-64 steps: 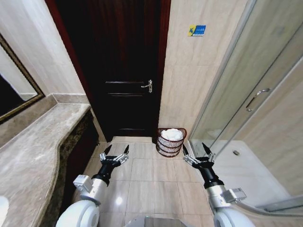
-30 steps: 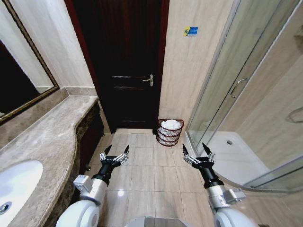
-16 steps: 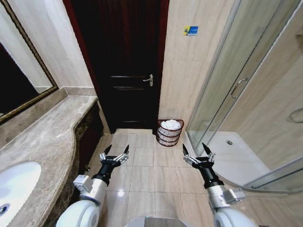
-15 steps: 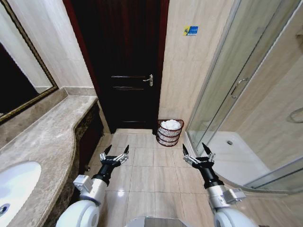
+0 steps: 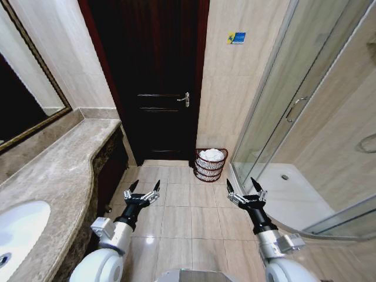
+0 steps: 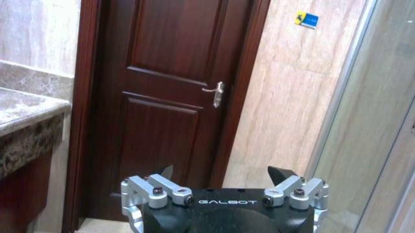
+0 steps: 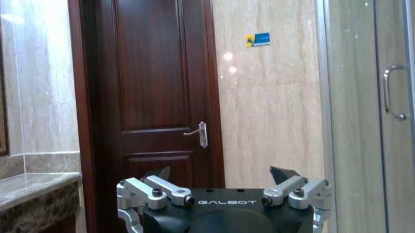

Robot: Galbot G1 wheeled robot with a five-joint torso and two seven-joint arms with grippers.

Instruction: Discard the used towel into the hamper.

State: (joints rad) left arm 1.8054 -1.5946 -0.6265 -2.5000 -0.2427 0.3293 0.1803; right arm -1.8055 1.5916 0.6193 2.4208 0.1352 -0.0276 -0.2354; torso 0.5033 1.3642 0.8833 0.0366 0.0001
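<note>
Since both hands are spread open and holding nothing, the first worry is pretty obvious: there's no towel in either one. The left hand [image 5: 141, 192] and right hand [image 5: 245, 188] both hang low over the floor tiles [image 5: 179, 214], black pointed fingers on silvery metal knuckles, nowhere near anything soft.

Further out, the hamper [image 5: 211, 165] sits on the floor against the beige wall, just beside the dark door [image 5: 154, 82] and close to the shower's glass edge. It's a small round reddish-brown wire basket with horizontal ribs, tapering a bit, and a white towel [image 5: 212, 155] is already heaped up inside, bulging above the rim.

What could go wrong, I reckon: the basket looks light and open-weave, so a bump from an arm or the base might tip it. The pile sits high, so anything else dropped on top could slide off onto those glossy tiles. The glass shower panel [image 5: 288, 106] on the right leaves little room for that arm to swing. On the left is a polished stone tabletop [image 5: 53, 182] with a white sink [image 5: 14, 232].
</note>
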